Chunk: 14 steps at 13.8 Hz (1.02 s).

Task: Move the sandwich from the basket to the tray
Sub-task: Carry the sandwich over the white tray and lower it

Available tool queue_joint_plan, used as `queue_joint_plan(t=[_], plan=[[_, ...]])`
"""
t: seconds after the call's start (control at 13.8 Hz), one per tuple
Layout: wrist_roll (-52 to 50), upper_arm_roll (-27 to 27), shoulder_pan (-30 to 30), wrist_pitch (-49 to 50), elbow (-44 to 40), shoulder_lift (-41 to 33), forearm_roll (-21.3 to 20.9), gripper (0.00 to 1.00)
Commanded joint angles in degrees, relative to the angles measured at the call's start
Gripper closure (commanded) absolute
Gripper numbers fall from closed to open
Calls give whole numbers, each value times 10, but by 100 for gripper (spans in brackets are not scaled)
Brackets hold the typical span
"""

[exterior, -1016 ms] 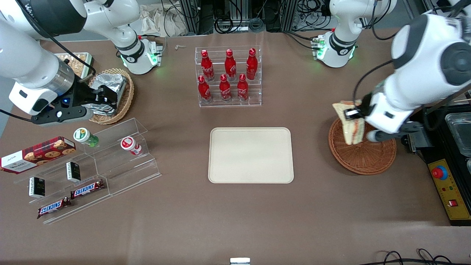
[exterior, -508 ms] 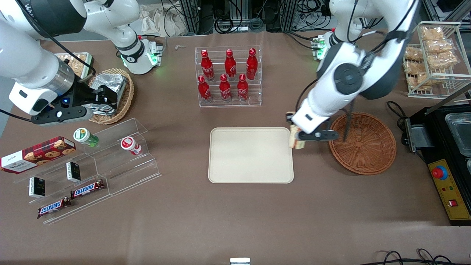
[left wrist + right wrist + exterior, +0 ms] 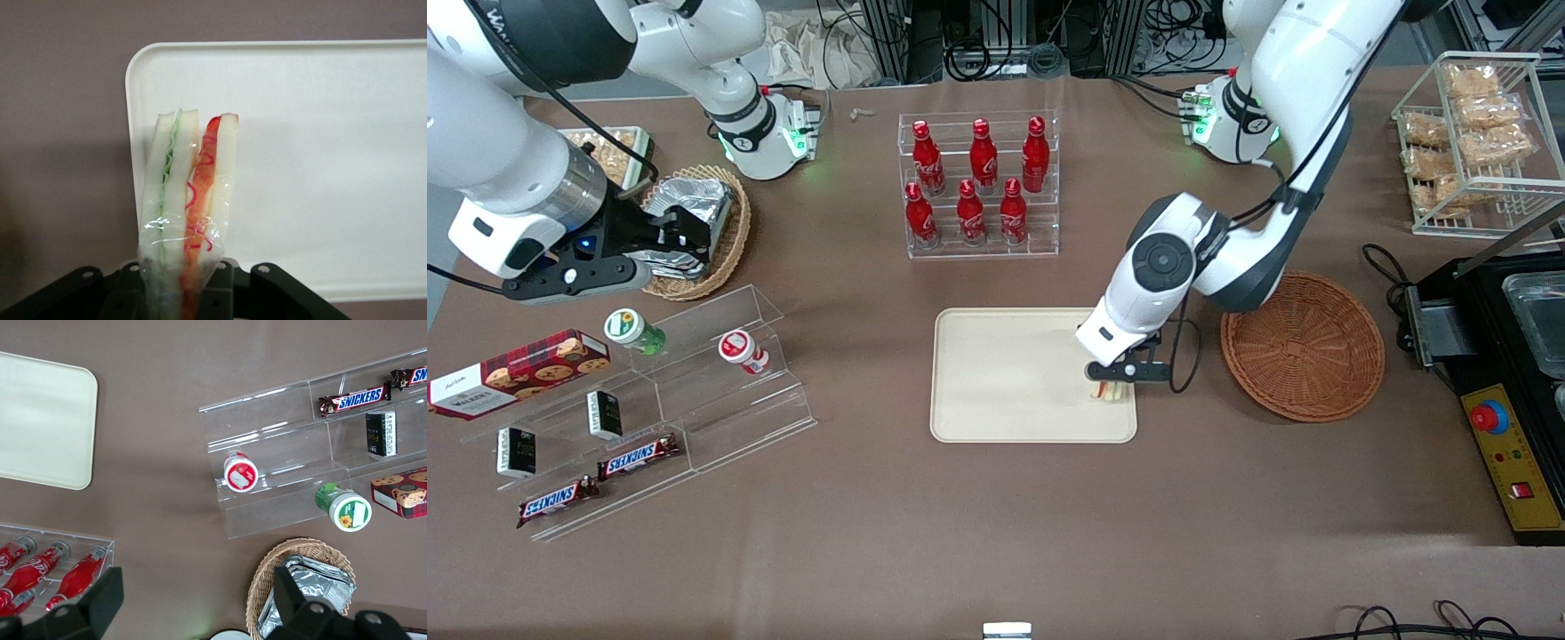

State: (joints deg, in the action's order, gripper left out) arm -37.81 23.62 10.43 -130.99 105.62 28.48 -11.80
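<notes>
"SNICKERS" reads on two brown candy bars [image 3: 637, 457] [image 3: 557, 500] at the lower left of the front view, and on one bar [image 3: 353, 401] at the upper right of the right wrist view.

sandwich [image 3: 1107, 391]: mostly hidden under the working arm's wrist in the front view; only a sliver of filling edge visible on the tray [image 3: 996, 400]; lower end cut off by the frame edge in the left wrist view.
claw [image 3: 1119, 380]: fingertips covered by the wrist in the front view, cut off by the frame in the left wrist view; clamped on the sandwich.
basket [image 3: 1316, 364]: rim nearest the tray partly covered by the arm.
</notes>
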Motion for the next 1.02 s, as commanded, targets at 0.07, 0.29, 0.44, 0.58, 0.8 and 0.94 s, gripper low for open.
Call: queue_joint_plan(t=[0.07,0.29,0.44,0.58,0.8,0.94], plan=[[-32,-2,13,4,-25,16,-23,100],[-30,-3,12,4,-28,23,-31,100],[-30,-4,8,2,-31,35,-52,100],[-31,-4,8,2,-56,62,-67,100],[-32,-5,7,2,-55,77,-87,100],[-32,-10,8,2,-56,88,-89,95]])
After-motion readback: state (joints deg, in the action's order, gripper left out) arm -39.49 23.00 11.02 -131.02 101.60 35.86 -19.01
